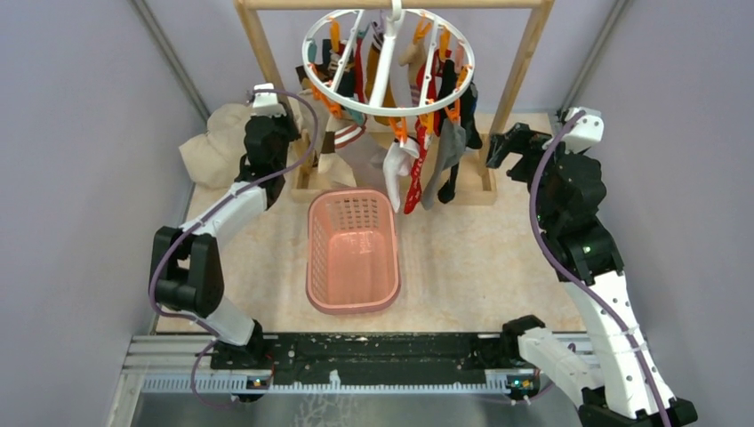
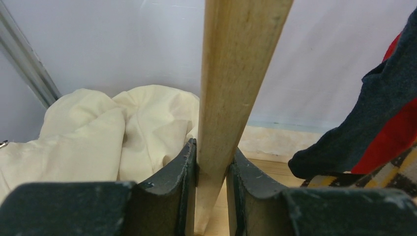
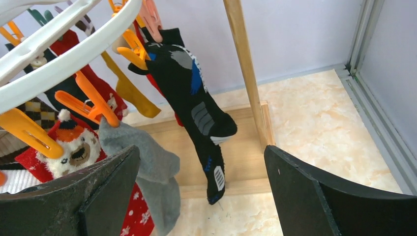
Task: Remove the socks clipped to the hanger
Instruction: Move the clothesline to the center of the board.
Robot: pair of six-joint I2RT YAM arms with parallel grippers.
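the left hand (image 2: 212,169) is closed narrow on the wooden post (image 2: 236,73) of the rail frame, a finger on each side; a cream cloth (image 2: 98,132) lies beyond it to its left. the right hand (image 3: 201,196) stands wide, holding nothing. ahead of it, up to its left, hangs the hanger (image 3: 64,54) with the socks (image 1: 412,182) clipped on: a black sock (image 3: 192,93) straight ahead, a grey sock (image 3: 147,152) just by its left finger.
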